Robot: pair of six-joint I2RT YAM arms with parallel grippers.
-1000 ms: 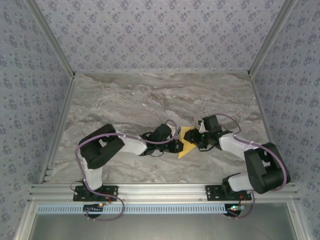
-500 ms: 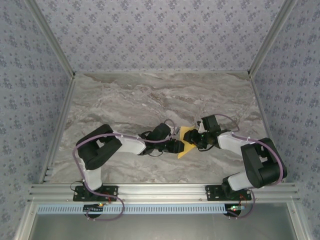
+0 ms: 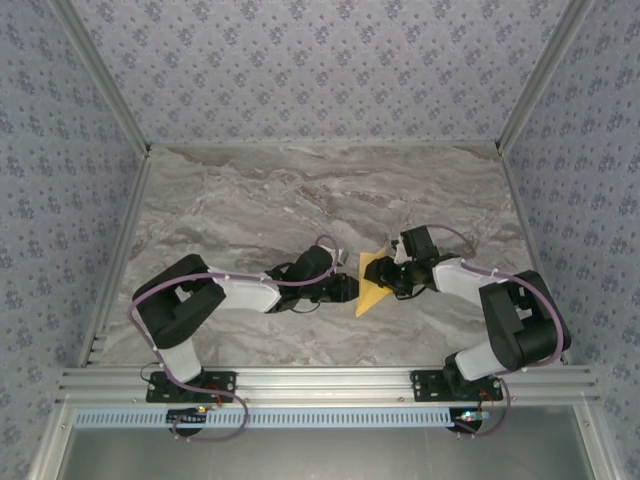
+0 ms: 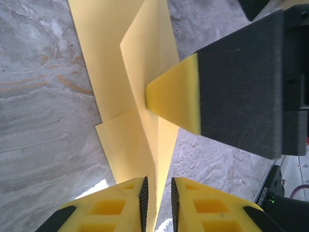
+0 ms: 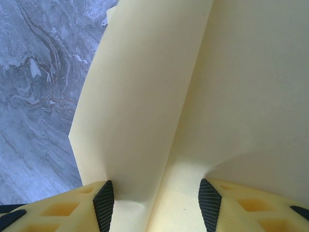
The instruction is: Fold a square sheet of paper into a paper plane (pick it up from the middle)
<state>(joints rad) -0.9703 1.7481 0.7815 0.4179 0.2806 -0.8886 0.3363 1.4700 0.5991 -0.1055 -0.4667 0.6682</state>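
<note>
Since a moment ago the left arm has drawn back toward its own side, so the left gripper [image 3: 346, 288] now sits at the sheet's left edge rather than over it. The right arm's elbow has moved only slightly.

The square sheet of paper [image 3: 372, 283], yellow-orange and already creased into a tall pointed shape, lies mid-way across the marble table [image 3: 250, 200], between the two grippers. Seen from the left wrist, the left fingers stand nearly together with a thin edge of paper running through the narrow gap. I cannot tell whether they actually pinch it. The right gripper [image 3: 390, 276] has its fingers spread wide, released, straddling a raised fold, with one tip against the top layer.

The step looks like setting the next fold. To do it well, I would pin one layer flat with the right tip, take firm hold of the loose edge with the left, and draw it over slowly so the crease stays straight.
</note>
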